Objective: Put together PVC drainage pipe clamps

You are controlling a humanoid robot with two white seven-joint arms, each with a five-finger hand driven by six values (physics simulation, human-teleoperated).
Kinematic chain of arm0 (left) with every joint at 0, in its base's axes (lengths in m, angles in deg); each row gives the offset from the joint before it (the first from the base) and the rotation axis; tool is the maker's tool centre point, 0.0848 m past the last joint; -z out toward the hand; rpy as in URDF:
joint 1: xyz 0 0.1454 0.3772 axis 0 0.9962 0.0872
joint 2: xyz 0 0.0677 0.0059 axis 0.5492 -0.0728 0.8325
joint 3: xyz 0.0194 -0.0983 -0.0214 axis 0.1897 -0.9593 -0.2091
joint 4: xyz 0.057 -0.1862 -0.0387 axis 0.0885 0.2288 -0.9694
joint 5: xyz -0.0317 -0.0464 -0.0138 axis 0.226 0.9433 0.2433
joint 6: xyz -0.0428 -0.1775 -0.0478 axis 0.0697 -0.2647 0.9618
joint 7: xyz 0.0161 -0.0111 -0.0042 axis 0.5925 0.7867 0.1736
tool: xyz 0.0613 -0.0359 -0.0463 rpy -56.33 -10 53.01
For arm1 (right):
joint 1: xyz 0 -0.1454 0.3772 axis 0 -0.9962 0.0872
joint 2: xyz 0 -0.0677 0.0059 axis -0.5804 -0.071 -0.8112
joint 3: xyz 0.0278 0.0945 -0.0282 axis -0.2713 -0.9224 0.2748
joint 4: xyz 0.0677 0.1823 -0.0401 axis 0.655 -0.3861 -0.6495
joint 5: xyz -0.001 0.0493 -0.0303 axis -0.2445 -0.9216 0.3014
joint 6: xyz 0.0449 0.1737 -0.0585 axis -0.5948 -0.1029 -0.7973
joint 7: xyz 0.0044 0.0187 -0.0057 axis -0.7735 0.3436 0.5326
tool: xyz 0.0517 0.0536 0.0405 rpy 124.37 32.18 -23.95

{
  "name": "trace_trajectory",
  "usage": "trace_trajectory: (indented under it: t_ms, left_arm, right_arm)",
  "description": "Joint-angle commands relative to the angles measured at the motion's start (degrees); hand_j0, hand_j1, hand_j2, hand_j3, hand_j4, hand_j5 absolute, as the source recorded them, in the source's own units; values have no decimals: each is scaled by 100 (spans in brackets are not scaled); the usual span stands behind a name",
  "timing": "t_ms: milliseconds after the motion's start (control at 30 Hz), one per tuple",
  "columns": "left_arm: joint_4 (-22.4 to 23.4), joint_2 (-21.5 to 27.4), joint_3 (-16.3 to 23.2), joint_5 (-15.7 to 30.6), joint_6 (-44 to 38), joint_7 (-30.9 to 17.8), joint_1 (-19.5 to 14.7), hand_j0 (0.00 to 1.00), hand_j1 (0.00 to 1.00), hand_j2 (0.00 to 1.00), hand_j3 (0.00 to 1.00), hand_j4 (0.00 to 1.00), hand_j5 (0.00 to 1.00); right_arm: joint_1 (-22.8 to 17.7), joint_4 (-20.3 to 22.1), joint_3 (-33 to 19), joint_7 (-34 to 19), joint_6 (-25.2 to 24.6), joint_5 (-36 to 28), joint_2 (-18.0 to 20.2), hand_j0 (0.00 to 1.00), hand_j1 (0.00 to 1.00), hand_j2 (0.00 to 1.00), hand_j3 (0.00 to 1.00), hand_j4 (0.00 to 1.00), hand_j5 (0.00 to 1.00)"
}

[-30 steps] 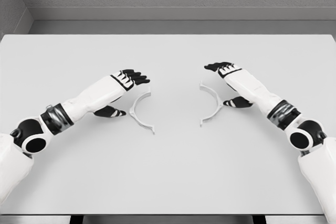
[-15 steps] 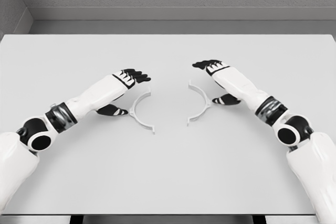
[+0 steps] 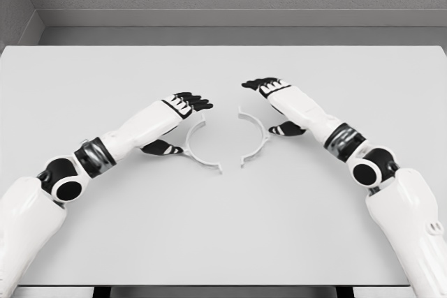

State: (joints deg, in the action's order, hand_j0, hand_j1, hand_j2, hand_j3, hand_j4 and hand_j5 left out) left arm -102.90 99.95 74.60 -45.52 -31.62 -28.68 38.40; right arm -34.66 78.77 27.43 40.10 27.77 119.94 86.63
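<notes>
Two thin white half-ring clamp pieces lie on the white table (image 3: 223,235), their open sides facing each other. The left clamp half (image 3: 188,150) curves around just inside my left hand (image 3: 183,121). That hand is open, its black fingers stretched above the piece's upper end and its thumb low behind the curve. The right clamp half (image 3: 264,137) lies the same way against my right hand (image 3: 272,107), which is also open, with the thumb behind the arc. A narrow gap separates the two halves near the table's middle.
A grey wall and floor strip run beyond the table's far edge (image 3: 223,46). Both forearms lie low over the table, slanting in from the lower corners.
Both hands have moved inward toward the table's middle, each sliding its clamp half along. The gap between the two halves has shrunk a lot.
</notes>
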Motion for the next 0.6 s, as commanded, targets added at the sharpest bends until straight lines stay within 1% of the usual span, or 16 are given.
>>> trace_trajectory:
  t_ms: [0, 167, 200, 233, 300, 333, 400, 433, 467, 500, 533, 567]
  left_arm:
    - [-3, -48, -6, 34, -3, 4, 0, 100, 100, 100, 100, 100, 100]
    - [-3, -83, -6, 34, -3, 4, 0, 100, 100, 100, 100, 100, 100]
    - [-3, -92, -6, 34, -3, 4, 0, 100, 100, 100, 100, 100, 100]
    - [-3, -136, -6, 34, -3, 4, 0, 100, 100, 100, 100, 100, 100]
    - [-3, -136, -6, 34, -3, 4, 0, 100, 100, 100, 100, 100, 100]
    - [-3, -145, -6, 34, -3, 4, 0, 100, 100, 100, 100, 100, 100]
    - [-3, -154, -6, 34, -3, 4, 0, 100, 100, 100, 100, 100, 100]
    - [-3, -154, -6, 34, -3, 4, 0, 100, 100, 100, 100, 100, 100]
    - [-3, -163, -6, 34, -3, 4, 9, 100, 100, 100, 100, 100, 100]
    - [-3, -189, -6, 34, -3, 4, 0, 100, 100, 100, 100, 100, 100]
    - [-3, -189, -6, 34, -3, 4, 9, 100, 100, 100, 100, 100, 100]
    - [-3, -189, -6, 34, -3, 4, 0, 100, 100, 100, 100, 100, 100]
  right_arm:
    - [9, -23, 71, -2, -22, -24, -71, 100, 100, 100, 100, 100, 100]
    - [88, 47, -26, 7, -22, -68, -53, 100, 100, 100, 100, 100, 100]
    - [97, 169, -332, -2, -31, -68, -53, 100, 100, 100, 100, 100, 100]
    - [79, 407, -623, -19, -31, -68, -36, 100, 100, 100, 100, 100, 100]
    - [70, 626, -1001, -28, -57, -94, 8, 100, 100, 100, 100, 100, 100]
    - [-70, 1074, -1308, -46, -57, -111, 87, 100, 100, 100, 100, 100, 100]
    - [-650, 1778, -1888, -54, 22, -173, 201, 100, 100, 100, 100, 100, 100]
    - [-1001, 2059, -2187, -54, 206, -261, 237, 100, 100, 100, 100, 100, 100]
    - [-1212, 2244, -2530, -46, 425, -270, 237, 100, 100, 100, 100, 100, 100]
    - [-1371, 2262, -2671, -37, 821, -270, 228, 100, 100, 100, 100, 100, 100]
    - [-1555, 2253, -2970, -46, 911, -357, 228, 100, 100, 100, 100, 100, 100]
    - [-1626, 2244, -3154, -63, 911, -454, 254, 100, 100, 100, 100, 100, 100]
